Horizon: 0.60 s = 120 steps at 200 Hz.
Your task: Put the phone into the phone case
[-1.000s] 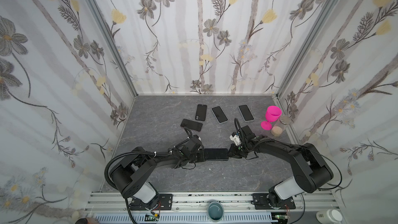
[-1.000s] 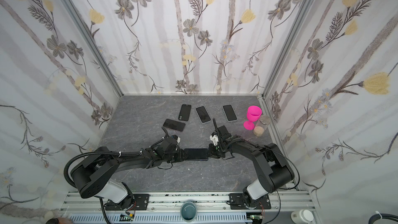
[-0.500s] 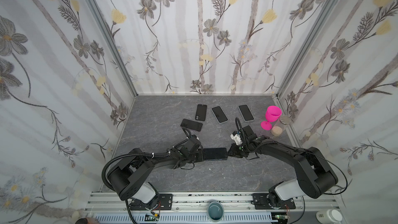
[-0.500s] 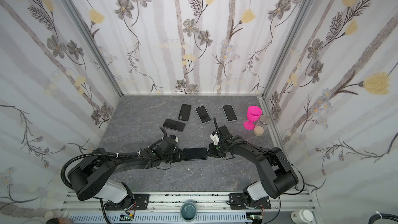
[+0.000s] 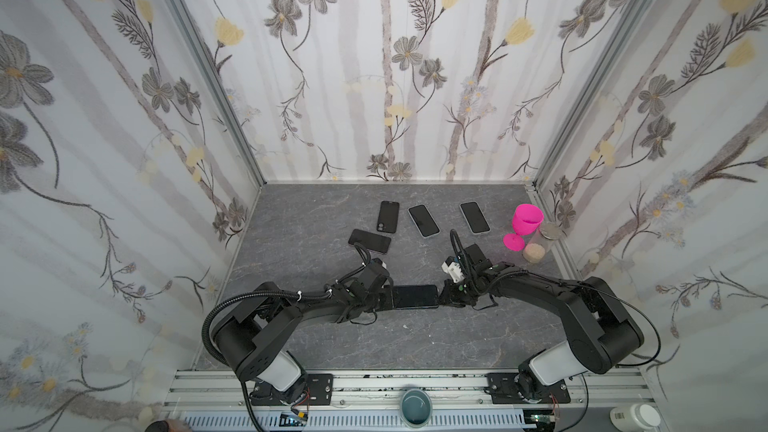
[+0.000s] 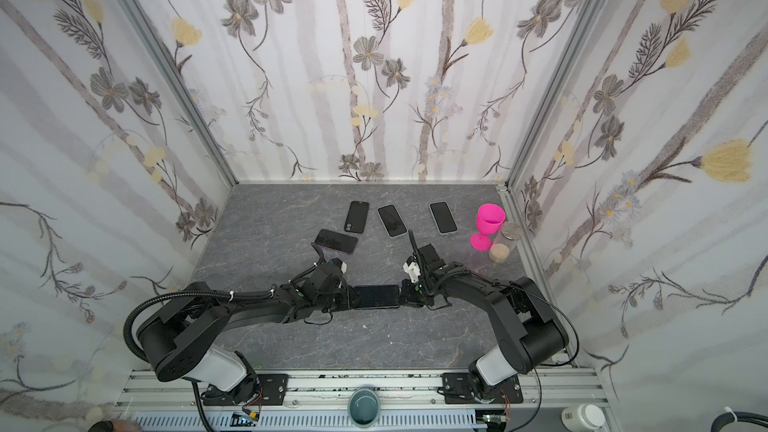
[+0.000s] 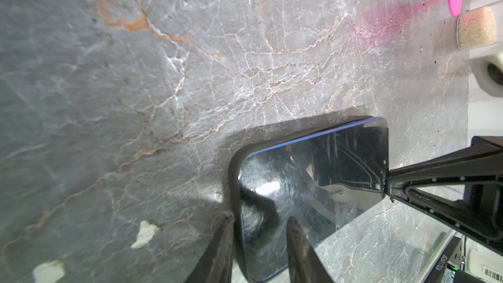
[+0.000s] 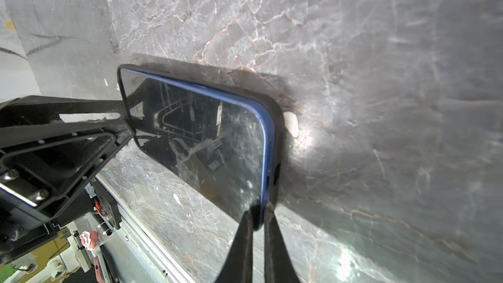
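Left gripper [image 5: 388,299] is part open astride the left end of the phone case [image 7: 233,186]. Its wrist view shows one finger just outside the end of the black case and the other on the screen. Right gripper [image 5: 443,296] is pinched almost fully together at a corner of the opposite end, nipping phone and case between its fingers.

The phone [image 5: 415,297] lies flat, screen up, on the bench [image 5: 316,218], toward the front and between the two grippers. It sits in the case. Its blue edge shows above the black rim along one long side and around the right end.

Surroundings:
- A row of three spare phones [image 5: 423,220] lies toward the back wall.
- A fourth phone [image 5: 370,241] lies askew just in front of that row's left end, behind the left arm's wrist.
- A pink goblet [image 5: 524,226] and a clear jar [image 5: 540,243] with sandy contents stand side by side at the right wall.
- All of these are well apart from the held phone.
- Pale flecks [image 7: 144,234] mark the bench surface just beside the case.

Compared with a second ago, the phone, the case and both grippers are in the same places. The right gripper has closed a little further. The spare phones, goblet and jar have not moved.
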{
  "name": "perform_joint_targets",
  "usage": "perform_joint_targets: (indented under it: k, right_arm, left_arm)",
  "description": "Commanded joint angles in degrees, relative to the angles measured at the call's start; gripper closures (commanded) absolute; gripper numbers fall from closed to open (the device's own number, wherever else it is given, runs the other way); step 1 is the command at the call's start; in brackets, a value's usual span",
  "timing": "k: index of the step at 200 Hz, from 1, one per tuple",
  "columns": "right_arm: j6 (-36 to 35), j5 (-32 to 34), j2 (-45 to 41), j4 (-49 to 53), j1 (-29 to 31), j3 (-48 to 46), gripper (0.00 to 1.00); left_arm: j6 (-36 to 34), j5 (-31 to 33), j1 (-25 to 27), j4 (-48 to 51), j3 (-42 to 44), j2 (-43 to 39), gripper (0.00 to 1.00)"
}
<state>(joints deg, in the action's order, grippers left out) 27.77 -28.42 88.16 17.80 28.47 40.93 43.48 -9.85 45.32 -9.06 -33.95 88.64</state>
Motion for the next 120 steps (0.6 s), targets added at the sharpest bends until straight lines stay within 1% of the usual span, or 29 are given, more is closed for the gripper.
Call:
perform_joint_targets:
  k: [1,50,120]
  right_arm:
    - [-1.3,2.3,1.1,1.6,0.2,-0.1,0.92]
    - [-2.2,4.8,2.9,2.7,0.3,-0.3,0.93]
    - [-2.9,6.4,5.2,3.0,0.3,-0.2,0.93]
  left_arm:
    - [-0.7,-0.3,0.0,3.4,-0.3,0.9,0.65]
    - [-0.6,-0.5,0.0,3.4,-0.4,1.2,0.64]
    - [-0.6,-0.6,0.0,3.5,-0.4,1.3,0.65]
